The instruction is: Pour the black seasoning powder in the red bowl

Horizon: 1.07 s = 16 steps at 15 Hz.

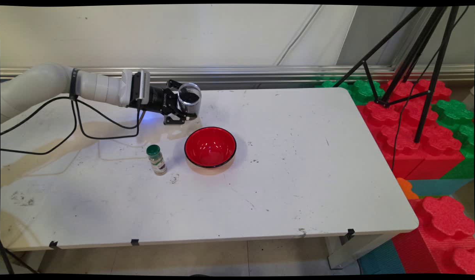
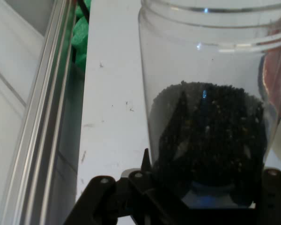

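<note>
Holding a clear jar (image 1: 189, 100) of black grains, our gripper (image 1: 182, 111) hangs just above the table (image 1: 299, 175) near its far edge, the arm reaching in level from the left. We see the fingers (image 1: 174, 116) clamped on the jar's sides, one low and toward the camera, the other behind it. The jar has no lid and its mouth tilts toward the viewer. In the hand view the jar (image 2: 208, 117) fills the frame between the gripper's (image 2: 196, 197) black links, with the grains heaped in the part nearest the hand.

Just in front of the jar, a red bowl (image 1: 210, 146) with a black rim sits on the table. A small bottle (image 1: 156, 160) with a green cap stands upright beside the bowl's left side, apart from it. Black cables (image 1: 78, 124) droop from the arm onto the table.
</note>
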Available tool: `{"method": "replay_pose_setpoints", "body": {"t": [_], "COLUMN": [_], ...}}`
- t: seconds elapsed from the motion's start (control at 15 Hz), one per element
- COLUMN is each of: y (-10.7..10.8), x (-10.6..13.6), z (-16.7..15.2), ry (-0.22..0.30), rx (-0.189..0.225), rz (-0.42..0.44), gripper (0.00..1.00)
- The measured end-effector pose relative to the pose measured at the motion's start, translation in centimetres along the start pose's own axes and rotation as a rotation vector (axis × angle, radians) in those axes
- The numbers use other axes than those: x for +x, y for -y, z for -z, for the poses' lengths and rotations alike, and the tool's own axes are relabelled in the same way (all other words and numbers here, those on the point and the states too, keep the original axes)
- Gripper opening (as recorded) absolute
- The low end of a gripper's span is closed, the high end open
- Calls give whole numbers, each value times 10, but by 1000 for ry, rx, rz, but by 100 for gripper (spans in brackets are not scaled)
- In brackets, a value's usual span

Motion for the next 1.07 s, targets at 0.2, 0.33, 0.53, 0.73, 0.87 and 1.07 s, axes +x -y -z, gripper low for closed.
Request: {"method": "replay_pose_setpoints", "body": {"t": [0.2, 0.33, 0.53, 0.73, 0.87, 1.07], "y": [0, 0, 0, 1, 2, 4], "x": [2, 3, 6, 9, 10, 13], "z": [-3, -5, -8, -11, -13, -16], "ry": [6, 10, 17, 24, 31, 42], "rx": [-5, -9, -14, -17, -18, -18], "rz": [-68, -118, -200, -264, -311, -374], "gripper": [0, 0, 0, 0, 0, 0]}}
